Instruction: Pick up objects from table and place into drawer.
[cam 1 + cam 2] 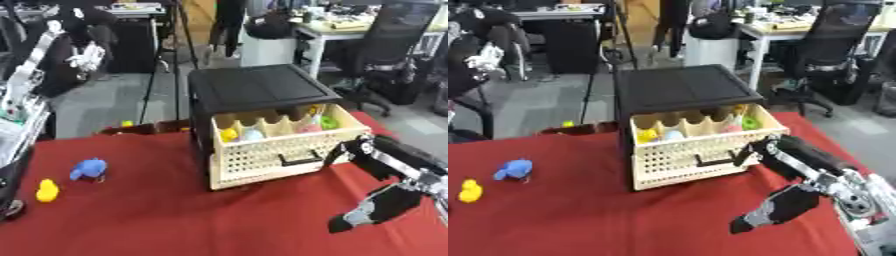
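Well left of the right hand (363, 214): blue toy (87, 169)

We count one black cabinet (255, 90) with one cream perforated drawer (280, 150), pulled open. Inside it we count five small items: two yellow (228, 134), one pale blue (252, 134), one pink (308, 128), one green (328, 122) (shapes unclear). On the red table (175, 215): one blue toy (87, 169), one yellow duck (47, 191).

Open drawer (284, 150) holds toys; right hand (367, 212) hangs beside it
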`<action>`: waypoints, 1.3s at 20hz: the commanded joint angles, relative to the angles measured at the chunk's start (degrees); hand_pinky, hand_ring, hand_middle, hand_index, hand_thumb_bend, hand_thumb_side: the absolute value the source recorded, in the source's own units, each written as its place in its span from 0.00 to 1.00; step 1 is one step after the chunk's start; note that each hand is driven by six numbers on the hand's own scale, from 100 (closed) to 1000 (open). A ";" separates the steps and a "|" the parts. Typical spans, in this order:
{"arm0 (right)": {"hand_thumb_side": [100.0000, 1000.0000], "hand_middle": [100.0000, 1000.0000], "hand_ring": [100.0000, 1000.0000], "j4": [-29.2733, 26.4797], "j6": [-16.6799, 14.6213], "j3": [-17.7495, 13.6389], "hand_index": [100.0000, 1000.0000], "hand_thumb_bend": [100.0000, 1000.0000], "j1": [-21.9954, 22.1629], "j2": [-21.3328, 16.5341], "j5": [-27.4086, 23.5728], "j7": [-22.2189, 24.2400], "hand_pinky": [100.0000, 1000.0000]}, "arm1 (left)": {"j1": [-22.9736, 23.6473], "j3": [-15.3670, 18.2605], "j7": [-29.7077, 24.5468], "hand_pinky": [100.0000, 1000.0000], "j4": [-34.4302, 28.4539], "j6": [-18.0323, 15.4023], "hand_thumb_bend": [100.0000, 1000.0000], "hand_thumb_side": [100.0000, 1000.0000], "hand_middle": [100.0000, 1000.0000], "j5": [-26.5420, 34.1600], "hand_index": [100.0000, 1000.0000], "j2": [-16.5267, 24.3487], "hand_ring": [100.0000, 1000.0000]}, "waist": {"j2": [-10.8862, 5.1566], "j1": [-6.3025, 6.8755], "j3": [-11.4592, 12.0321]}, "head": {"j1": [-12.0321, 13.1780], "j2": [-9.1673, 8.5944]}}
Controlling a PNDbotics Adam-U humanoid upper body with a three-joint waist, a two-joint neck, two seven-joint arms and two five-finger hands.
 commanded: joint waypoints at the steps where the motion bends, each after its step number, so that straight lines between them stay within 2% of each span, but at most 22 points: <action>1: 0.47 0.00 0.00 1.49 0.24 -0.95 0.66 1.00 -0.53 -1.88 1.59 -1.05 0.06 | 1.68 1.90 -0.19 0.32 -3.49 0.91 0.00 0.56 0.45 2.16 0.74 2.72 0.36 | -0.68 0.11 0.77 | -0.69 0.48; 6: 0.45 0.00 0.00 4.34 0.15 -1.15 0.62 1.00 -0.22 -1.89 3.00 -1.57 0.06 | 7.19 4.31 -0.11 0.31 -7.60 2.32 0.00 0.58 0.45 4.42 0.75 3.87 0.36 | -0.36 0.13 2.92 | -1.33 0.81; 11: 0.42 0.00 0.00 5.85 -0.03 -1.20 0.51 1.00 0.40 -1.54 3.56 -1.28 0.06 | 11.01 6.14 -0.16 0.31 -9.29 3.34 0.00 0.59 0.44 4.50 0.75 4.37 0.35 | -0.18 0.25 4.19 | -1.76 1.27; 20: 0.38 0.00 0.00 9.56 0.20 -1.09 0.55 1.00 0.79 -0.86 4.56 -0.45 0.07 | 16.07 8.25 -0.47 0.30 -10.31 3.68 0.00 0.61 0.44 4.19 0.75 3.79 0.35 | -0.31 0.69 6.35 | -2.42 2.00; 26: 0.34 0.00 0.00 13.84 0.55 -1.23 0.58 1.00 0.47 0.27 5.95 -0.38 0.07 | 18.00 9.01 -0.78 0.30 -11.42 4.14 0.00 0.62 0.44 4.45 0.75 2.52 0.35 | -0.35 1.11 7.73 | -2.75 1.78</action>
